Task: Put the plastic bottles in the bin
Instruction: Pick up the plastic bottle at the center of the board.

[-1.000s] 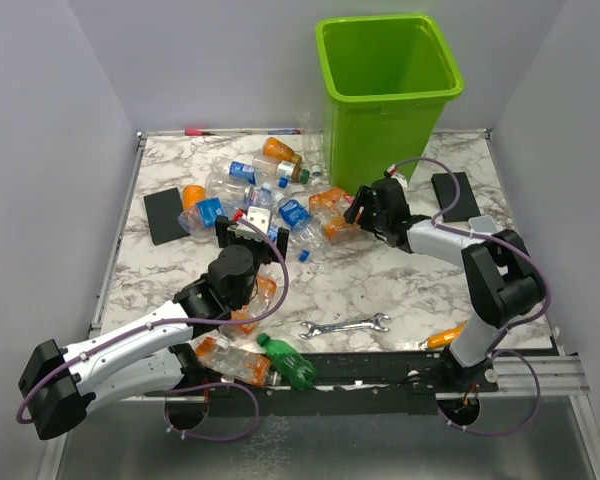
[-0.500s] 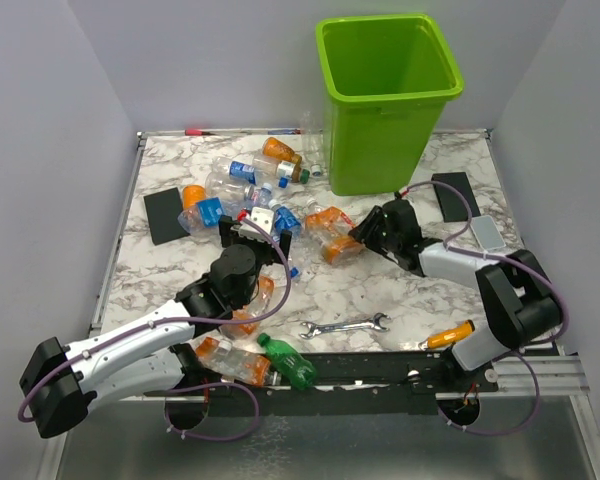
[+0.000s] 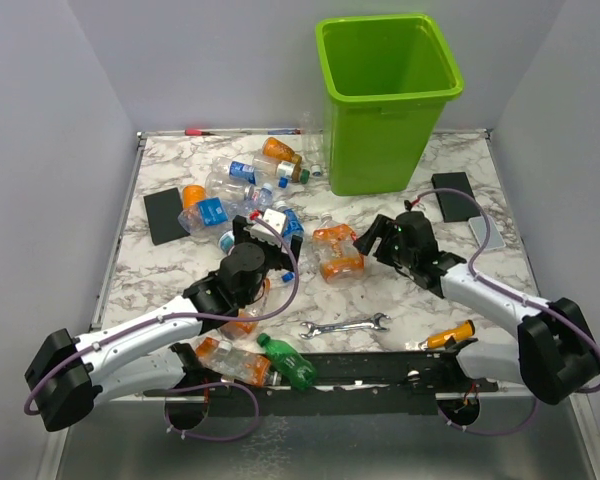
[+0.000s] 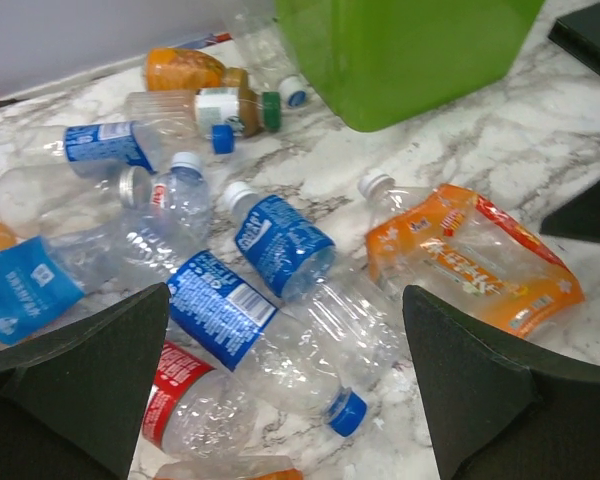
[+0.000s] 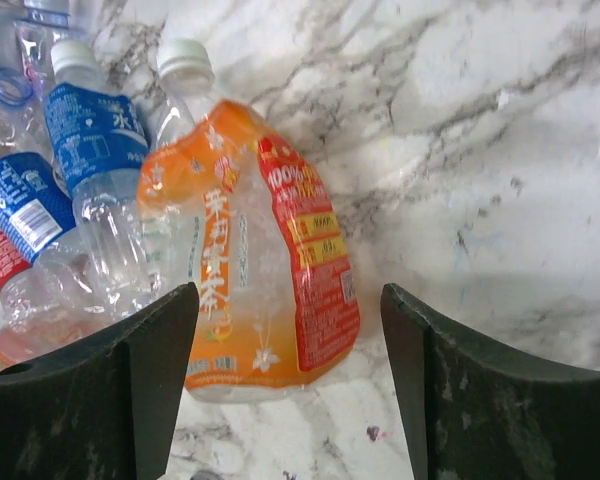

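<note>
Log left gripper (image 4: 288, 345) wide open over blue-label bottles (image 4: 278, 243), right gripper (image 5: 290, 335) open and empty just beside 1 crushed orange bottle (image 5: 245, 270), green bin (image 3: 380, 140) beyond.

The right fingers (image 5: 140, 380) dragged the orange-labelled bottle (image 5: 250, 270) nearer and let it go.

The left arm (image 3: 140, 337) and right arm (image 3: 485, 296) both reach forward, jaws spread apart, holding nothing.
</note>
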Controlling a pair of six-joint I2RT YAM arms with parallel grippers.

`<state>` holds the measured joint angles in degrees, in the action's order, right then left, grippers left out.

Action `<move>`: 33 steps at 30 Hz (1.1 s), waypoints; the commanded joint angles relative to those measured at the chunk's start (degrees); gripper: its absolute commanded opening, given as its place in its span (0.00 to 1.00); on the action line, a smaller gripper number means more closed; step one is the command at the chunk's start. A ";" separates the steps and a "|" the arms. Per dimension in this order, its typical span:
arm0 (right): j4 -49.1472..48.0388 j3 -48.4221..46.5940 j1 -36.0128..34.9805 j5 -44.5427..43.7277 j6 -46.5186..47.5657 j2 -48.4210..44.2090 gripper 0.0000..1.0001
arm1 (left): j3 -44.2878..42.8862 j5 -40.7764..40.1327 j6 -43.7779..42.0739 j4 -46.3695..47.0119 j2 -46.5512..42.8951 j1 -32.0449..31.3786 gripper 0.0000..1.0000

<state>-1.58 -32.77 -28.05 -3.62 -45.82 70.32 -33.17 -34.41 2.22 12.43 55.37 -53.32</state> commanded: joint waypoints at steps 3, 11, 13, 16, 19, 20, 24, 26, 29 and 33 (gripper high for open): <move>2.67 -8.69 4.11 8.57 12.85 9.30 0.76 | -3.32 14.25 2.97 -2.48 3.45 0.06 0.99; -1.07 -14.01 4.30 13.20 16.33 20.33 0.74 | -3.48 18.34 2.67 -3.31 3.86 -0.20 0.99; -1.49 -14.74 4.27 14.38 16.36 22.07 0.71 | -3.57 18.05 2.44 -3.39 3.86 -0.28 0.99; -2.57 -14.45 4.25 15.38 16.12 22.82 0.66 | -3.56 17.75 2.23 -3.45 3.86 -0.30 0.99; -2.46 -13.98 4.30 15.06 16.24 22.65 0.56 | -3.62 17.55 2.15 -3.37 4.06 -0.29 0.99; -2.58 -13.63 4.30 14.92 16.20 22.35 0.52 | -3.61 17.54 2.18 -3.37 4.18 -0.29 0.99; -3.74 -11.37 4.31 14.64 15.82 19.75 0.34 | -3.91 17.69 2.61 -3.37 4.63 -0.30 0.99; -4.02 -10.26 4.24 14.56 15.83 17.91 0.24 | -3.84 17.67 2.90 -3.25 4.59 -0.29 0.99; -3.40 -8.90 4.22 14.40 16.16 13.35 0.10 | -3.74 16.89 3.39 -3.07 4.42 -0.31 0.99; -1.58 -7.09 4.19 14.20 17.33 3.80 0.00 | -3.25 14.69 4.42 -2.25 3.51 -0.29 0.99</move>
<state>-3.57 -41.28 -23.81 10.28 -29.91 82.56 -35.22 -18.28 4.93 9.85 59.79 -53.39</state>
